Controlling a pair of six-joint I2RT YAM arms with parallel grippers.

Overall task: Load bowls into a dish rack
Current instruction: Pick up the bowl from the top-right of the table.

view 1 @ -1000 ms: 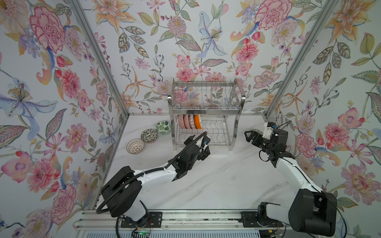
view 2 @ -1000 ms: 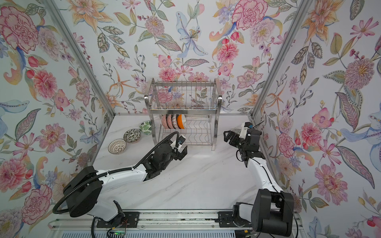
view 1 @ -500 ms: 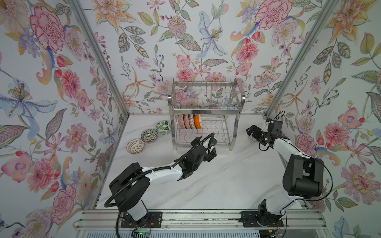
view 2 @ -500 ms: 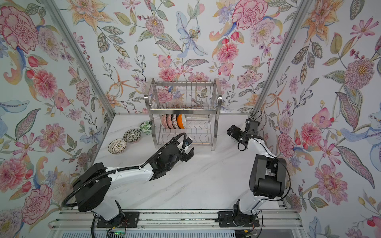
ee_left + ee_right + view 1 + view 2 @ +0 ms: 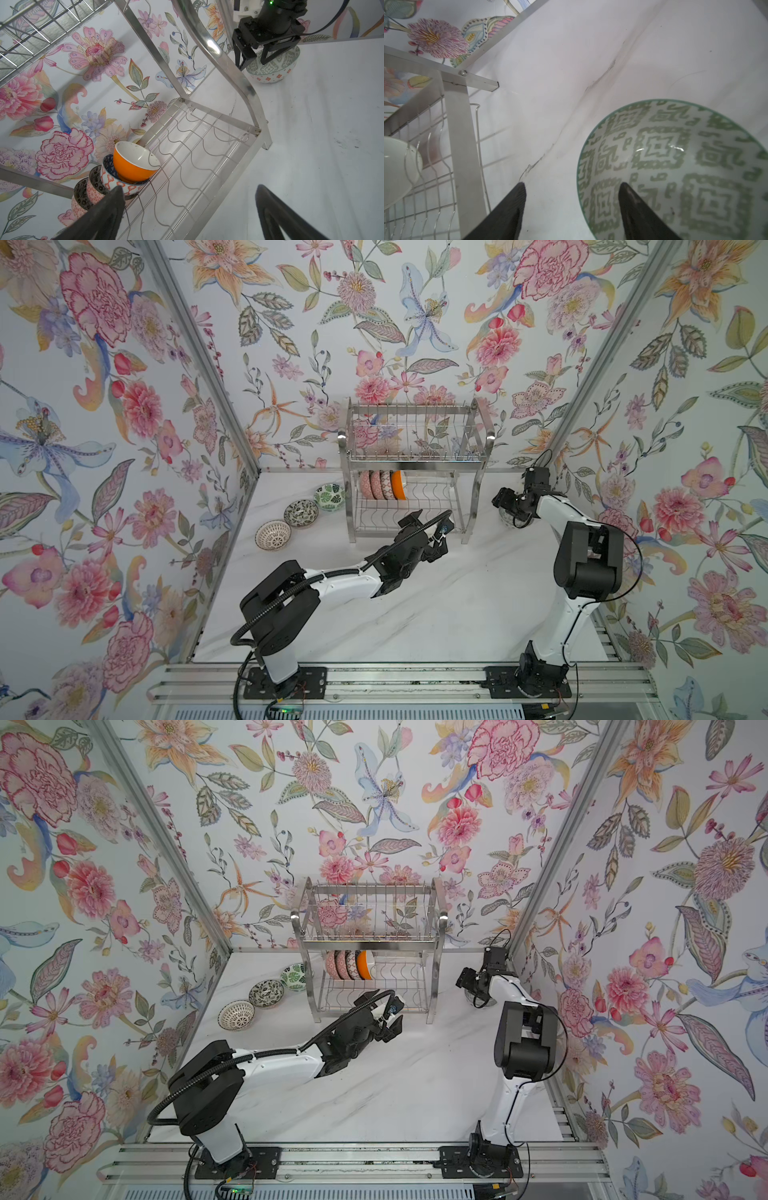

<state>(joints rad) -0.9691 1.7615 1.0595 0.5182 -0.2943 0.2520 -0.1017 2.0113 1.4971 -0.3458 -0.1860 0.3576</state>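
**A:** Which bowl is next, and where is it?

**B:** The green-patterned bowl (image 5: 675, 166). It stands mouth up on the table (image 5: 457, 593), at about 3 o'clock from the dish rack (image 5: 415, 464). The right gripper (image 5: 572, 184) straddles its rim, one finger inside and one outside. The jaws are part open and grip nothing yet.

**A:** And the other arm?

**B:** The left gripper (image 5: 190, 187) is wide open and empty before the lower shelf, well apart from that bowl. Four bowls (image 5: 382, 485) stand on edge at the shelf's 9 o'clock end, and three loose bowls (image 5: 301, 513) lie on the table beyond.

**A:** Anything unclear?

**B:** In both top views the gripper hides most of the bowl. I cannot tell whether a finger touches the rim.
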